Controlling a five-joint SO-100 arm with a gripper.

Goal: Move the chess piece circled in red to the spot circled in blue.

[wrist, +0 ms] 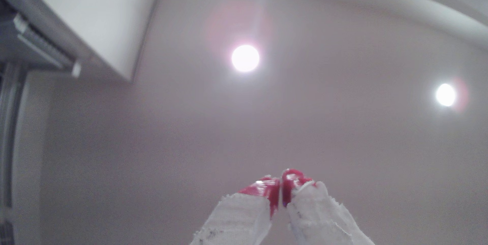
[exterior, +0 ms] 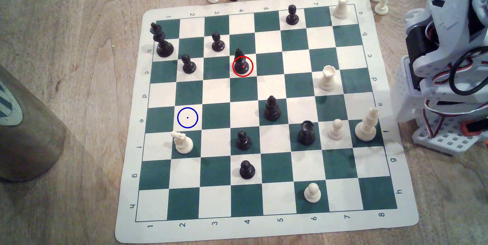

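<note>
Nothing of the move is done yet, judging by how things lie. Going across the exterior view from its left: the spot (exterior: 187, 117), a cream square ringed in blue, stands bare, with a white piece (exterior: 182, 142) on the square just below it in that view. Further right, the chess piece (exterior: 241, 61) stands upright on its red-ringed square, untouched. At the far right the arm (exterior: 446, 57) sits folded beside the board (exterior: 266, 224), well away from both. In the wrist view the end effector (wrist: 280, 191) points up at the ceiling, its red-tipped fingers (wrist: 265, 189) clenched together on nothing. Reach, grasp, carry and release all remain.
</note>
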